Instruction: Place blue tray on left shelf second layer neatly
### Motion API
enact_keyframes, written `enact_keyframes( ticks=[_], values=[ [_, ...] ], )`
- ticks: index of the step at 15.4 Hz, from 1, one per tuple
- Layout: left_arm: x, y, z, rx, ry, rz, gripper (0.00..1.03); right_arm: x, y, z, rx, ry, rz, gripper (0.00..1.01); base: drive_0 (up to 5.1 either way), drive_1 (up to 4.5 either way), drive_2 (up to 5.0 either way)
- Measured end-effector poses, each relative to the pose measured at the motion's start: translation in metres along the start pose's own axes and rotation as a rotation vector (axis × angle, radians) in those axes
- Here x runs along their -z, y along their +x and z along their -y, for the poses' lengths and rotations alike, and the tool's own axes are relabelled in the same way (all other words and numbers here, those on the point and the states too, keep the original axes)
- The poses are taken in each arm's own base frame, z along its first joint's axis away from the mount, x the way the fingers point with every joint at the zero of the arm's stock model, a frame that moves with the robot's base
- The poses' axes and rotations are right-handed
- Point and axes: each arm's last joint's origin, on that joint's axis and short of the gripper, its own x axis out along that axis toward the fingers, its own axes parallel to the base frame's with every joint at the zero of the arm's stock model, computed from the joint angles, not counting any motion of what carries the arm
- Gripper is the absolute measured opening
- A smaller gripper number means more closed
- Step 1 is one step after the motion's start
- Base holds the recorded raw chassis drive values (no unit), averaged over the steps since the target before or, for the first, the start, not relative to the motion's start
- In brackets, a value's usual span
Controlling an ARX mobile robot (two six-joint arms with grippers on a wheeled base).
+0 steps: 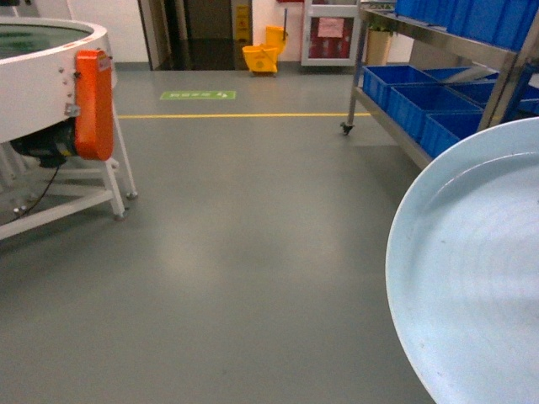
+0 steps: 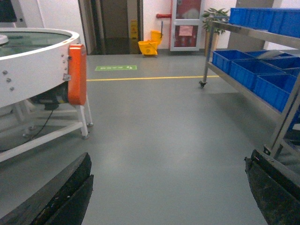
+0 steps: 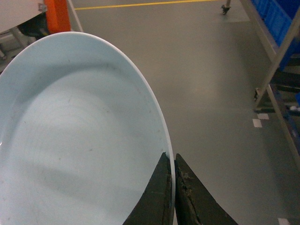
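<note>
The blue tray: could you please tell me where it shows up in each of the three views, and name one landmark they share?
Head: the blue tray fills the lower right corner, cut off by the frame edges.
Left wrist: not in it; only the open left gripper over bare floor.
Right wrist: the tray fills the left and centre, its rim pinched by the right gripper.
Shared landmark: the yellow floor line.

1. Even, fairly bright indoor light falls from above; the grey floor (image 1: 227, 252) shows soft pale sheen patches.
2. Shadows are weak and diffuse.
3. The blue tray (image 3: 79, 140) carries broad, soft light bands, no hard glare.
4. The doorway (image 1: 206, 29) at the back is dark.
5. All views are slightly soft and grainy; the near fingers (image 2: 65, 197) are blurred.
</note>
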Motion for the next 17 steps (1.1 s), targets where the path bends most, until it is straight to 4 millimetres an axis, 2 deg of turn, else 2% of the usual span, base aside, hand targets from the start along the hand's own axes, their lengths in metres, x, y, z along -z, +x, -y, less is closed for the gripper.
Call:
enact_keyframes(
  ticks=[10,17],
  values=[
    [-0.0004,0.0,0.0,0.001,0.0,0.004,0.98,0.0004,0.0005,0.0002,0.002,0.001,-0.004,0.02,0.0,0.0,0.0],
    [-0.0004,0.0,0.0,0.001,0.0,0.004,0.98,0.0001,0.0001,0.0002,0.003,0.001,-0.001,0.02,-1.5,-1.47,-1.5]
  ],
)
